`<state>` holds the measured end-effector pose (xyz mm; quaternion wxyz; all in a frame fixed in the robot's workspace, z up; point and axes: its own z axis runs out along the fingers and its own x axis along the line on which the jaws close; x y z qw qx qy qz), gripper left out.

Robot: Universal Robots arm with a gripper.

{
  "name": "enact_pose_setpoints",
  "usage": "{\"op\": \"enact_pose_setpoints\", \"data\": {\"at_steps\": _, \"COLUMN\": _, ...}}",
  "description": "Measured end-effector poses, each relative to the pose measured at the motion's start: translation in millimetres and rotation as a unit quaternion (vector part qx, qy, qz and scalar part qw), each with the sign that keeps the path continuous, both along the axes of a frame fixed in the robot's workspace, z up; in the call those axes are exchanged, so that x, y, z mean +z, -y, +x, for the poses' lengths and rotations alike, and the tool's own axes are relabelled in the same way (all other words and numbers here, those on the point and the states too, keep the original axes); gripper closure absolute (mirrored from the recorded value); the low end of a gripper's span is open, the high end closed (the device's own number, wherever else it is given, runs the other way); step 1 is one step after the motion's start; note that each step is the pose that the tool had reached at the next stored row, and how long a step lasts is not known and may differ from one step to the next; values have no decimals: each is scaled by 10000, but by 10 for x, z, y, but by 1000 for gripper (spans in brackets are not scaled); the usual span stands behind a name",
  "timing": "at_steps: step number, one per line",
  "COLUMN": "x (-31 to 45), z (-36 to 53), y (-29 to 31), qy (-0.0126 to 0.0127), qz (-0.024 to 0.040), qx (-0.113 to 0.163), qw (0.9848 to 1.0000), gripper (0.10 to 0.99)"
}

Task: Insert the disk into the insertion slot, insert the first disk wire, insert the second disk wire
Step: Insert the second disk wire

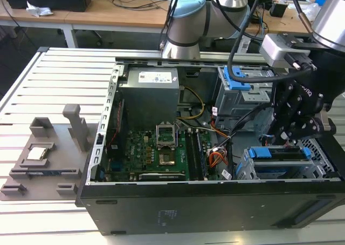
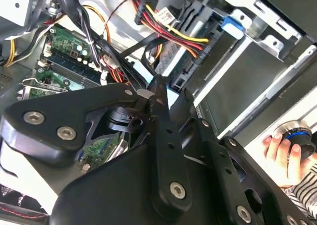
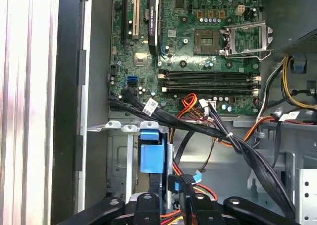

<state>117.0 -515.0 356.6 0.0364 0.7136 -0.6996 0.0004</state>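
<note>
Jaws part open, holding nothing yet, just beside the disk (image 1: 281, 156). Disk sits in the insertion slot (image 1: 319, 148). Judged: disk step done, no wire in hand yet, number seated unclear. Second wrist view adds a person's hand (image 2: 283, 153) outside the computer case (image 1: 161, 212).

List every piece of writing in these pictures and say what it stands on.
Little text here can be quoted with confidence.
The white label on the power supply: dark print, too small to read.
The motherboard: "DELL"; other white markings and chip print, too small to read.
The white cable tags: print too small to read.
The gripper: white lettering on its black body, partly cut off, not readable.
</note>
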Motion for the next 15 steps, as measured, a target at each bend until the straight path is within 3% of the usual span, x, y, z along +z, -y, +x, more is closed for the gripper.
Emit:
{"op": "enact_pose_setpoints", "data": {"at_steps": 3, "x": -6, "z": -6, "y": -78, "qy": 0, "qz": -39, "qx": 92, "qw": 9999, "gripper": 784}}
{"op": "enact_pose_setpoints", "data": {"at_steps": 9, "x": -64, "z": -55, "y": -118, "qy": 0, "qz": -120, "qx": 245, "qw": 9996, "gripper": 784}}
{"op": "enact_pose_setpoints", "data": {"at_steps": 12, "x": -97, "z": -73, "y": -140, "qy": -2, "qz": -266, "qx": 382, "qw": 9989, "gripper": 784}}
{"op": "enact_pose_setpoints", "data": {"at_steps": 15, "x": -160, "z": -74, "y": -166, "qy": -4, "qz": -346, "qx": 425, "qw": 9985, "gripper": 784}}
